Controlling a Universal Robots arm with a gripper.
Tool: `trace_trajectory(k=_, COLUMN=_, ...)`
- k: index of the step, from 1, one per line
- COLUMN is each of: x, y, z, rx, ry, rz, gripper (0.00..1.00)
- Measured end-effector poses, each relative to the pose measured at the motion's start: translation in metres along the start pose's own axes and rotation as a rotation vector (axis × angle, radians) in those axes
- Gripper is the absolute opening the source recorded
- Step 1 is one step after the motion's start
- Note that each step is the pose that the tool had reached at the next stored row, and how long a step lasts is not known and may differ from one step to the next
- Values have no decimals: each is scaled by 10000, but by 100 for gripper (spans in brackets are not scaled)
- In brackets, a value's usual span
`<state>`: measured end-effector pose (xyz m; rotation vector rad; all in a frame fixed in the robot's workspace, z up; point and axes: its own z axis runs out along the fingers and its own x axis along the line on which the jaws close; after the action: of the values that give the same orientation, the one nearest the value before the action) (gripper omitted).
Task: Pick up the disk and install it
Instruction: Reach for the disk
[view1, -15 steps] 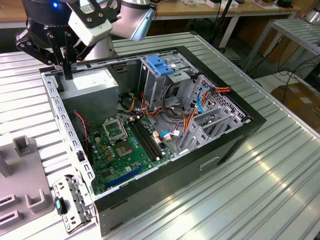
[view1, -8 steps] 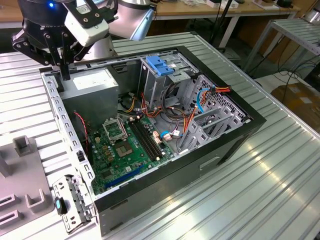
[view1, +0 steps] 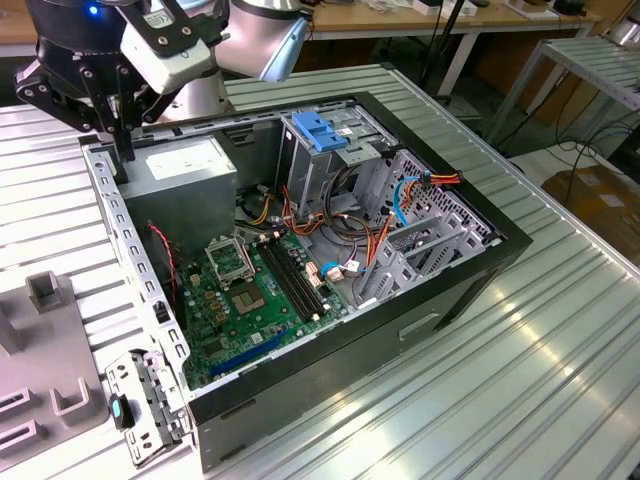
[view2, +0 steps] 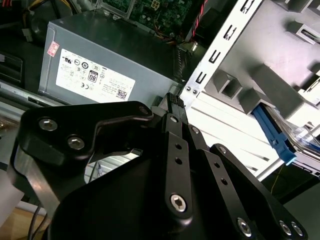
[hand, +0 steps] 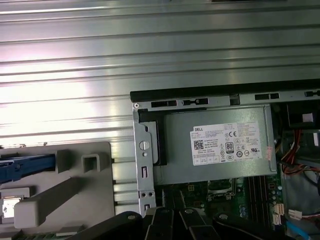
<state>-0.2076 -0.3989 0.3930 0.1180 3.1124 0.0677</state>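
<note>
My gripper (view1: 121, 150) hangs fingers down over the back corner of the open computer case (view1: 470, 270), at the exterior view's left, beside the grey power supply box (view1: 185, 165). Its black fingers meet at the tip (view2: 173, 102), shut with nothing between them. The disk (view2: 274, 133) rests on the grey fixture (view2: 280, 60) outside the case wall, away from the gripper. Of it I see mostly a blue carrier rail and a strip of silver. In the first wrist view the disk (hand: 27, 167) runs off the picture's edge, on the fixture (hand: 75, 190).
A bare blue plastic bracket (view1: 320, 130) sits on top of the drive cage (view1: 330, 165). The motherboard (view1: 250, 300) and bundles of cables (view1: 375, 245) lie inside the case. The perforated rear wall (view1: 130, 260) stands between gripper and fixture (view1: 45, 350). Ribbed metal table (view1: 480, 400) surrounds everything.
</note>
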Motion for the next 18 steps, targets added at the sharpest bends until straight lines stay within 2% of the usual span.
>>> trace_trajectory(k=18, x=76, y=-6, z=-2, rx=1, ry=0, rz=0, gripper=11)
